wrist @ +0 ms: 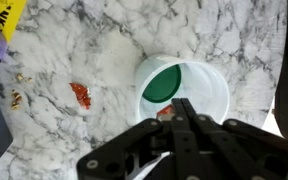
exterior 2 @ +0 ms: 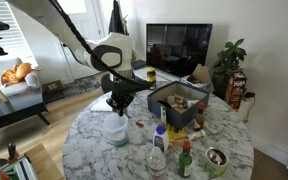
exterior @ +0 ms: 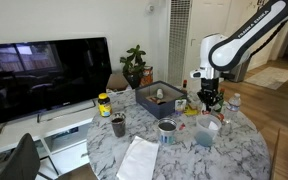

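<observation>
Marble tabletop (exterior 2: 89, 148) in a living room: the end effector (wrist: 183, 104), fingers drawn together on a small red wrapper piece, hovers over the six o'clock rim of a white, green-bottomed cup (wrist: 174, 82), apparently lining up; a release needs the fingers opened first.

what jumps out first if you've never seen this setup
The white robot arm's black end effector hangs right over a white cup with a green disc inside, on a cluttered round marble table. Beyond the table stands a big dark TV.
</observation>
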You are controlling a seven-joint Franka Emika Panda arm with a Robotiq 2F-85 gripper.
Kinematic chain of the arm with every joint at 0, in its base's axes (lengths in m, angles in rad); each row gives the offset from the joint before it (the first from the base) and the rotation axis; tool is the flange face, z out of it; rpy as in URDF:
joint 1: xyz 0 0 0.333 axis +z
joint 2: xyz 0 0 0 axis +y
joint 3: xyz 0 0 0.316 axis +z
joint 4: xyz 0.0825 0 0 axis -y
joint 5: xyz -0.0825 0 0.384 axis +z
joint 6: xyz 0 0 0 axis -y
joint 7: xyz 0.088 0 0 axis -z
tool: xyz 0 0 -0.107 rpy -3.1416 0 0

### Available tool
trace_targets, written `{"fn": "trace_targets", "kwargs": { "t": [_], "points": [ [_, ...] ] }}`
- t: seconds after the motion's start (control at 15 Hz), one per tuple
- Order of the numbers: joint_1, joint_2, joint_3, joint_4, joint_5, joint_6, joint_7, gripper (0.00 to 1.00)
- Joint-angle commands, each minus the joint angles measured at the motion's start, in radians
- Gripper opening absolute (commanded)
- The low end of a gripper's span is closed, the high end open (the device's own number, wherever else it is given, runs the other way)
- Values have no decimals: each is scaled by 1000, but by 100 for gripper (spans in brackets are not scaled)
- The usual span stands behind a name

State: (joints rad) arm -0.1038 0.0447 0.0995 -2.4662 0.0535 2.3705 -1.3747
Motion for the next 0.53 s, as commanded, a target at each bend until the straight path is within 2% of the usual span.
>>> {"fn": "trace_targets", "kwargs": {
  "t": [0.0, 0.47],
  "points": [
    [43, -41, -27, -40, 30, -3, -40, 34],
    [59, -18, -41, -8, 48, 15, -23, 87]
  ]
}}
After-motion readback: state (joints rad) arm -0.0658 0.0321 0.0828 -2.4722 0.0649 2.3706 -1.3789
